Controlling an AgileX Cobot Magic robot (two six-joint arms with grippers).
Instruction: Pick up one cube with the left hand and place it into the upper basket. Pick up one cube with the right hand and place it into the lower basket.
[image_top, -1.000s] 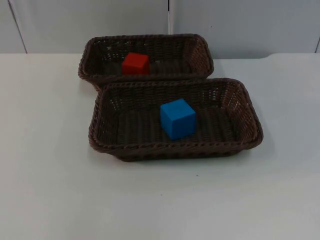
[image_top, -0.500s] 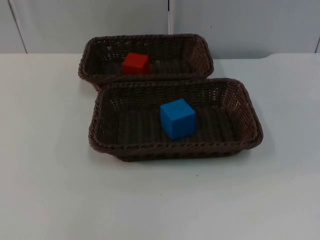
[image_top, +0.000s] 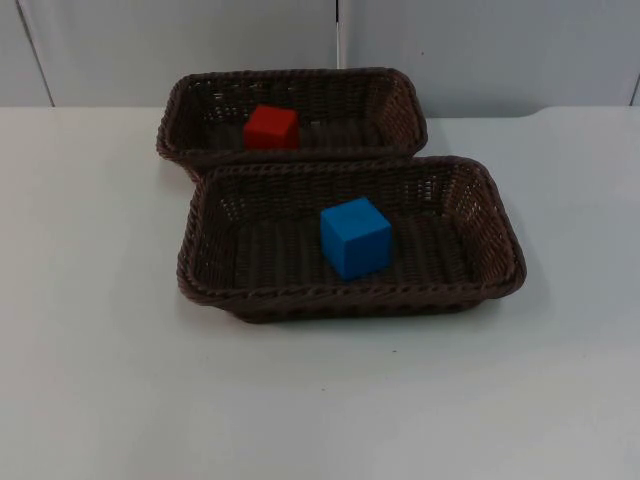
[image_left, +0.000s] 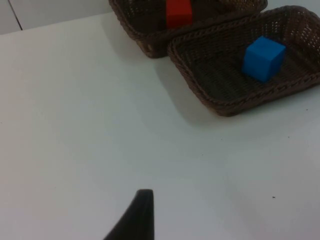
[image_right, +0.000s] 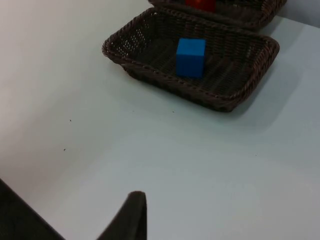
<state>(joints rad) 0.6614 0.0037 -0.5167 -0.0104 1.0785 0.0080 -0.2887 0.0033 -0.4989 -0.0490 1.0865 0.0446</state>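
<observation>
1. Hands first: the left hand (image_left: 135, 220) hangs over bare table (image_top: 100, 380) well away from the baskets, and the right hand (image_right: 127, 220) does the same on its own side. One fingertip of each is in sight, so I cannot tell whether either is wide or narrow; neither holds a cube.
2. Red cube (image_top: 271, 127) lies inside the upper basket (image_top: 400, 90).
3. Blue cube (image_top: 355, 236) lies inside the lower basket (image_top: 490, 220), near its middle.
4. Judged from this, both placements look done and both arms wait.
5. Against the top views a second and half a second ago, nothing differs: cubes and baskets sit in the same spots.
</observation>
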